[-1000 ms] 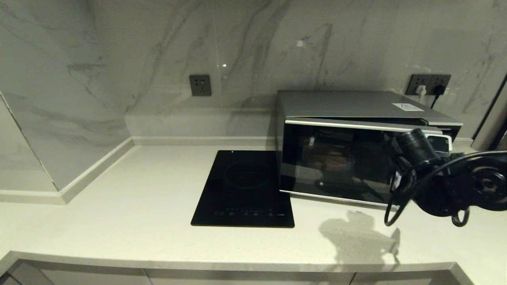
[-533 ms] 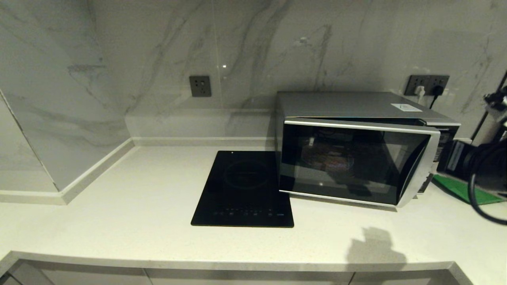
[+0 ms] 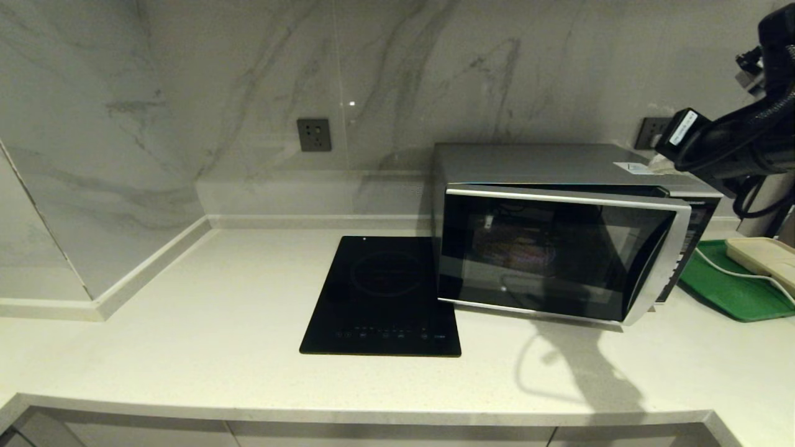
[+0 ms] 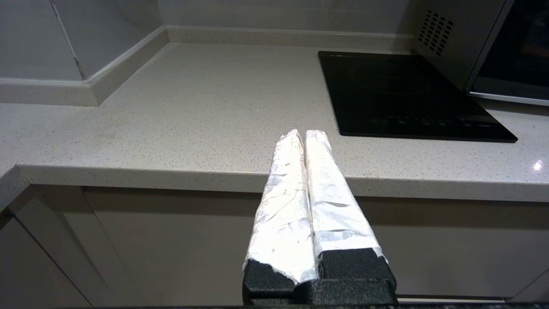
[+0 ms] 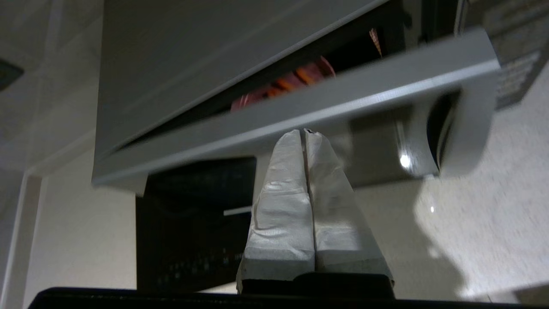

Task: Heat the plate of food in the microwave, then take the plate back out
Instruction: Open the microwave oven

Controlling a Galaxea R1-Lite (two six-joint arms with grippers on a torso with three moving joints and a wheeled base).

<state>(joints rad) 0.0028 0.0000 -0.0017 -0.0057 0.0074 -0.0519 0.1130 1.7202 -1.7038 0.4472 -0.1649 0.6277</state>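
With the plate of food [image 5: 283, 86] lying inside the microwave [image 3: 546, 167] behind its ajar door [image 3: 553, 254], the door-closing step is judged as being attempted by the empty, clenched right gripper [image 5: 304, 133], poised above, while the left gripper [image 4: 303, 136], also clenched, is being kept parked off the counter's edge [image 4: 128, 171].

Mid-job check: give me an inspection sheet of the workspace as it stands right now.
Surface: pale speckled counter, bare on its left part.
Job's things: microwave with door ajar, gap on the right; plate of food inside, seen through the gap.
Clutter: black hob left of the microwave; green tray to its right, a beige object on it.
Grippers: right pincer shut, empty, raised above the door's top edge; left pincer shut, empty, parked at the counter's front edge.
Cables: white cord across the tray; black cables hang from the right arm.
Surroundings: marble wall, socket left of the microwave.
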